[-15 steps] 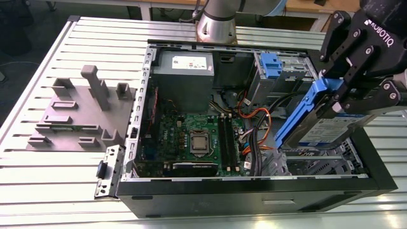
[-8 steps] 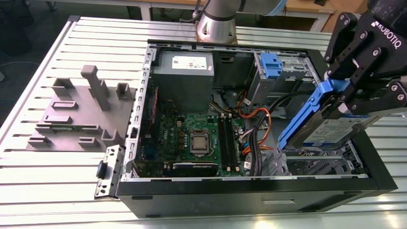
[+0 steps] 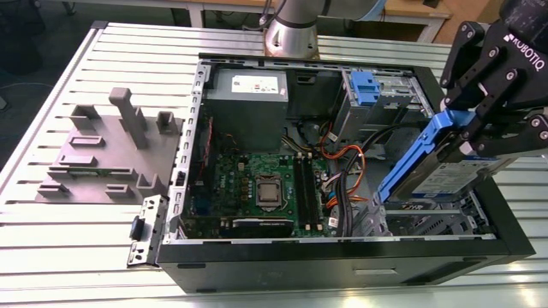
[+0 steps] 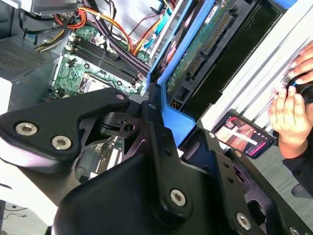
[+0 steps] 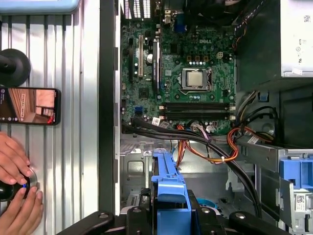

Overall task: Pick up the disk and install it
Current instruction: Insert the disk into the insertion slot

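The disk [image 3: 441, 173], a silver drive with a white-and-blue label in a bright blue carrier, hangs tilted over the open computer case [image 3: 342, 247] at the exterior view's right. My gripper [image 3: 476, 138] is shut on its upper end, black fingers on both sides. The disk's lower end points down toward the metal drive bay [image 3: 428, 221] in the case's near right corner. In the second wrist view the disk's [image 4: 205, 44] green circuit side shows beyond the gripper [image 4: 159, 115]. In the first wrist view the blue carrier [image 5: 166, 188] stands between the gripper's [image 5: 168, 218] black links.
Inside the case lie the motherboard [image 3: 265, 186], orange and black cables [image 3: 342, 160], a grey power supply [image 3: 248, 96] and a small blue clip [image 3: 364, 86]. A grey moulded fixture [image 3: 102, 154] sits at the exterior view's left. A person's hands [image 5: 14, 196] and a phone [image 5: 29, 105] are beside the case.
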`<state>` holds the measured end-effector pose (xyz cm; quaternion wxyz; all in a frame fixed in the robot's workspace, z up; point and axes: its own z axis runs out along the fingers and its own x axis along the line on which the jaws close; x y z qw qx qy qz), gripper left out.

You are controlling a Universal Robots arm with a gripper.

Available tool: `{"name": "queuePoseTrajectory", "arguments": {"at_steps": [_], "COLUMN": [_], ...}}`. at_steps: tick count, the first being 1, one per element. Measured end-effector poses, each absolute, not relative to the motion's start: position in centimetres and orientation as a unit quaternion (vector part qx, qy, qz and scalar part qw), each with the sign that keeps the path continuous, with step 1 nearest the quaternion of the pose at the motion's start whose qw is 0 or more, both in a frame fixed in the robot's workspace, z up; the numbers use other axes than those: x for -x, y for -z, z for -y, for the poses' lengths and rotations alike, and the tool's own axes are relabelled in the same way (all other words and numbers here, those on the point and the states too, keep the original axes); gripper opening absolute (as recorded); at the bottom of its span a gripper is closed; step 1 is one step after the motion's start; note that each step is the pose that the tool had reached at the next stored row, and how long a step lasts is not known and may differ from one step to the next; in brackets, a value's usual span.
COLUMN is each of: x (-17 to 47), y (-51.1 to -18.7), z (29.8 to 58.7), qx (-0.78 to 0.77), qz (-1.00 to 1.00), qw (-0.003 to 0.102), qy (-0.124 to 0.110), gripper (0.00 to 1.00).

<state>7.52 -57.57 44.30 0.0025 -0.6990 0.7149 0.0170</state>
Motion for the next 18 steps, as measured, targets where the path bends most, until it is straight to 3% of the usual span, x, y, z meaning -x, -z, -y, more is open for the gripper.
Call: {"name": "queuePoseTrajectory", "arguments": {"at_steps": [18], "x": [-8.04], "y": [-43.27], "z": [57.58], "qx": [0.699], "qz": [-0.715], "qw": [0.003], "qy": [-0.017], "gripper": [0.37]}}
